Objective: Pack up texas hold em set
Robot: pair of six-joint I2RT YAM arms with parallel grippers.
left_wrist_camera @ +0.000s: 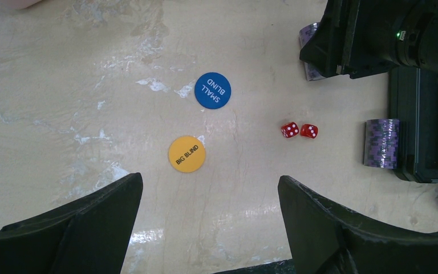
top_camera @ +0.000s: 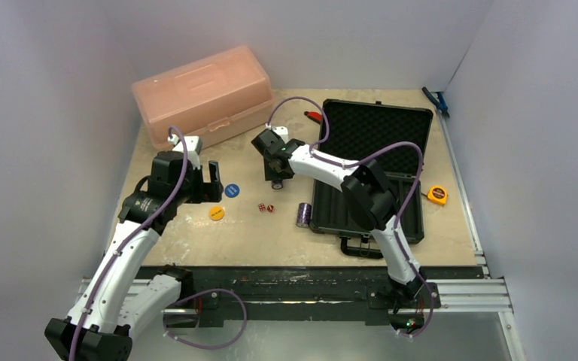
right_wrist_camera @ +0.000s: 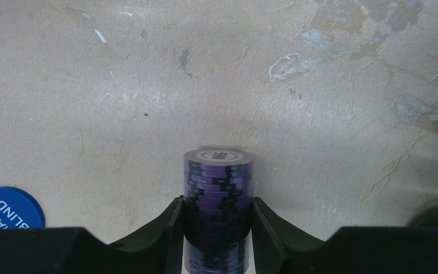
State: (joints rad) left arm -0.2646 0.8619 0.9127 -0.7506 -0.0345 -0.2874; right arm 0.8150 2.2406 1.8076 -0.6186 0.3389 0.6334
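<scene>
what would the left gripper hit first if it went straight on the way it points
Likely the orange disc, nearest ahead of the open left gripper, slightly off its centre line; otherwise bare table. Depth is unclear.

The right arm (top_camera: 323, 167) rises from its base in front of the briefcase (top_camera: 376, 129), bends at the elbow over the briefcase's near half and reaches out past its left edge. There the right gripper (right_wrist_camera: 218, 212) points down, fingers (right_wrist_camera: 165, 231) closed against both sides of a purple chip stack (right_wrist_camera: 219, 182). The left arm (top_camera: 132, 241) stretches forward well left of the briefcase, the left gripper (left_wrist_camera: 211, 188) hovering above the desk (left_wrist_camera: 63, 114), fingers spread wide
</scene>
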